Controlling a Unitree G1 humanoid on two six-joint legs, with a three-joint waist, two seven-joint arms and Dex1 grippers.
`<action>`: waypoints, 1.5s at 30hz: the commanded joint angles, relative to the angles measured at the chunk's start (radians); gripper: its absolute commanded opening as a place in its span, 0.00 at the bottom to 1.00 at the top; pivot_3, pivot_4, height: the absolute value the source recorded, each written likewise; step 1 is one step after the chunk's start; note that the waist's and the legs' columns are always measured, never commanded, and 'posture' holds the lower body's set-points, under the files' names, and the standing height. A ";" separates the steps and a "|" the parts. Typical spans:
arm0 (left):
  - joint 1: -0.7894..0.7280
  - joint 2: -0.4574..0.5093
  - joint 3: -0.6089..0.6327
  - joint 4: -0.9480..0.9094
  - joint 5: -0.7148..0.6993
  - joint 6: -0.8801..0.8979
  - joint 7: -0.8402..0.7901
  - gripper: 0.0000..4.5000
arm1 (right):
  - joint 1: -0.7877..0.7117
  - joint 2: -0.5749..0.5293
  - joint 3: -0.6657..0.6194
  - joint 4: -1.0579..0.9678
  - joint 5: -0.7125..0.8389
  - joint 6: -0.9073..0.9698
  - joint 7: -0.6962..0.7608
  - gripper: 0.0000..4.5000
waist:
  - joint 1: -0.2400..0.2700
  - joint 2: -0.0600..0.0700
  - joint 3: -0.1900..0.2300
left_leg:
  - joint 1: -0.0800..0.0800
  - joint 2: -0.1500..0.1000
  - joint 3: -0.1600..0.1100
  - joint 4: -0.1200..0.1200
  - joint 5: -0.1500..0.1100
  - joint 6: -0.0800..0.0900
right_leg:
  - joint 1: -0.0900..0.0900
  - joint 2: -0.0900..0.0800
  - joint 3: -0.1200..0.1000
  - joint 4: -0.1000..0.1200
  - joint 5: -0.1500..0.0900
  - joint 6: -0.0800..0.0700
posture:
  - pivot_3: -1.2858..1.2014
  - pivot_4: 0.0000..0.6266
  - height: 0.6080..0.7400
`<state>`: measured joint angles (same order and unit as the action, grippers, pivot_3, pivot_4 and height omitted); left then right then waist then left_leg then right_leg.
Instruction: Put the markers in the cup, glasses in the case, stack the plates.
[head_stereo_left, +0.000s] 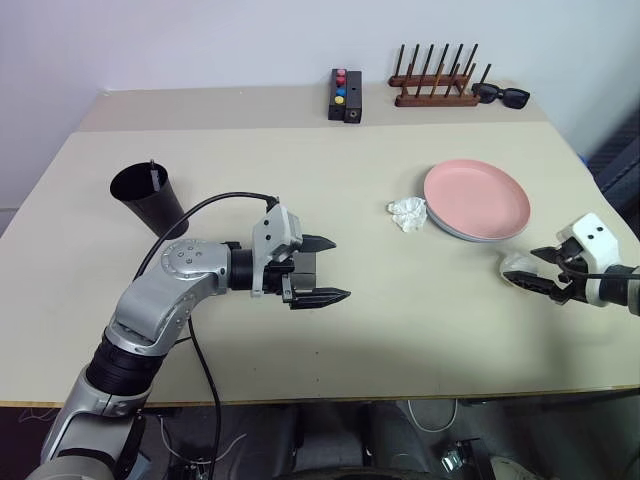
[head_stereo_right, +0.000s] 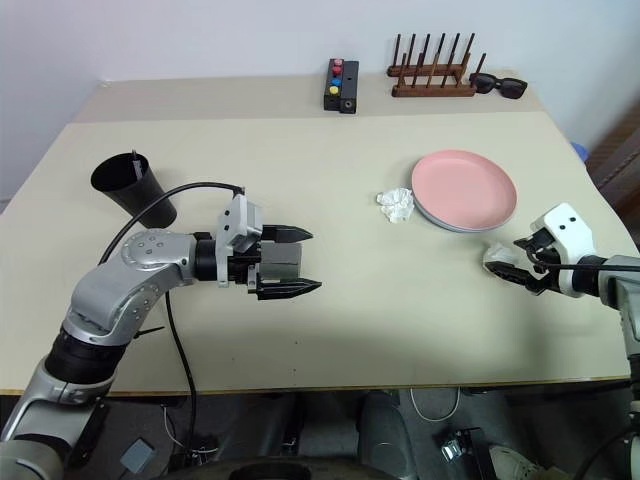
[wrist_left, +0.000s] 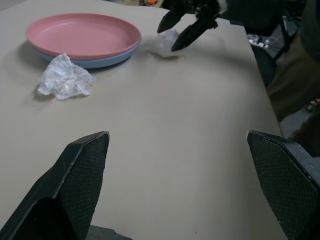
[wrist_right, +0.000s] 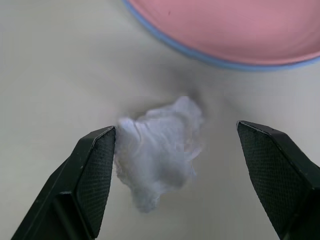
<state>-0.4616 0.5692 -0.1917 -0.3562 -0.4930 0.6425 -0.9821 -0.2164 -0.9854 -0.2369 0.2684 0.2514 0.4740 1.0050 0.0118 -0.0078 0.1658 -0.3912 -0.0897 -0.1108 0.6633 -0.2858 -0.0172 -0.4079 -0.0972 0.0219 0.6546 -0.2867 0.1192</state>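
The black cup stands at the table's left, and a thin dark marker pokes just above its rim. The salmon pink plate lies on the light blue plate at the right. The glasses are at the back. My left gripper hangs open over the table's middle, pointing toward the plates, with nothing between its fingers. My right gripper is open low at the right edge. Its fingers stand on either side of a small white crumpled wad, just in front of the plates.
A second crumpled white wad lies against the plates' left side. At the back stand a black box with coloured buttons, a wooden peg rack and black sunglasses. The table's right edge is close to my right gripper.
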 joint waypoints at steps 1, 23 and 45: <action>-0.008 0.008 0.012 -0.029 -0.011 -0.014 -0.008 1.00 | 0.000 -0.001 -0.004 0.012 -0.003 -0.023 -0.002 0.86 | 0.000 0.000 0.000 | 0.000 0.000 0.000 0.000 0.000 0.000 | 0.000 0.000 0.000 0.000 0.000 0.000 | 0.52 0.24 1.00; -0.023 -0.014 0.004 -0.003 0.023 -0.027 0.013 1.00 | -0.030 0.009 -0.034 -0.111 0.045 0.036 -0.036 0.02 | 0.000 0.000 0.000 | 0.000 0.000 0.000 0.000 0.000 0.000 | 0.000 0.000 0.000 0.000 0.000 0.000 | 0.52 0.24 1.00; -0.069 -0.084 0.027 0.060 0.106 -0.033 0.201 1.00 | -0.483 0.168 0.183 0.373 -0.101 -0.245 -0.042 0.02 | -0.004 0.000 0.000 | 0.000 0.000 0.000 0.000 0.001 -0.001 | -0.001 0.000 0.000 -0.001 0.001 0.001 | 0.52 0.24 1.00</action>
<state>-0.5217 0.4865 -0.1851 -0.2684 -0.3866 0.6193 -0.7849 -0.6647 -0.8151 -0.0468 0.6158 0.1629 0.2687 0.9658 0.0079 -0.0080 0.1659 -0.3914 -0.0899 -0.1104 0.6628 -0.2853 -0.0183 -0.4085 -0.0972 0.0219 0.6533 -0.2862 0.1200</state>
